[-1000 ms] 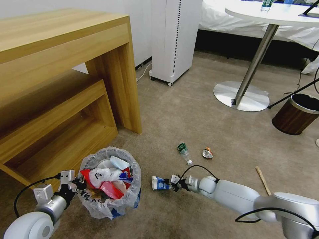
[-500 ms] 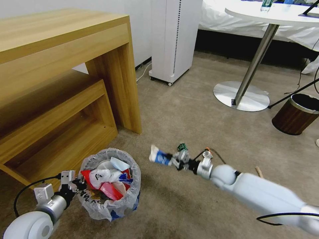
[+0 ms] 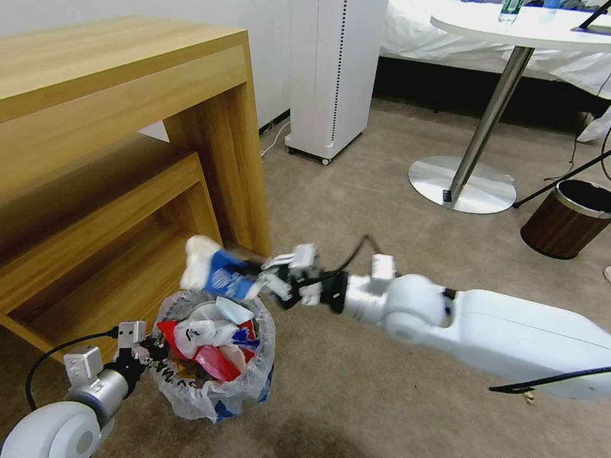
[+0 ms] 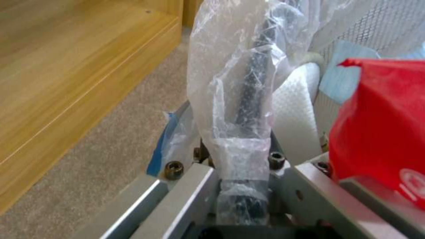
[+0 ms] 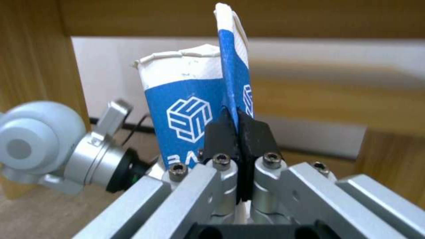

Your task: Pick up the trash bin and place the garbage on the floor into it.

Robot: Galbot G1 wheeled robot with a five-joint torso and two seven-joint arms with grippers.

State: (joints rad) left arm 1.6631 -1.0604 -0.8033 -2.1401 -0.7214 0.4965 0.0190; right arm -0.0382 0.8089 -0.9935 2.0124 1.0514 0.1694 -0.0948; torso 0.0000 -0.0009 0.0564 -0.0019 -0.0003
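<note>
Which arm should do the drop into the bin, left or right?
Right. The right gripper is shut on the blue-white carton, hanging just above the trash bin. The left gripper is shut on the bin's rim, steadying it.

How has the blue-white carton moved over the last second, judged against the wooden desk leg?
Yes. The right claw carried the blue-white carton up off the carpet, leftward toward the wooden desk leg.
</note>
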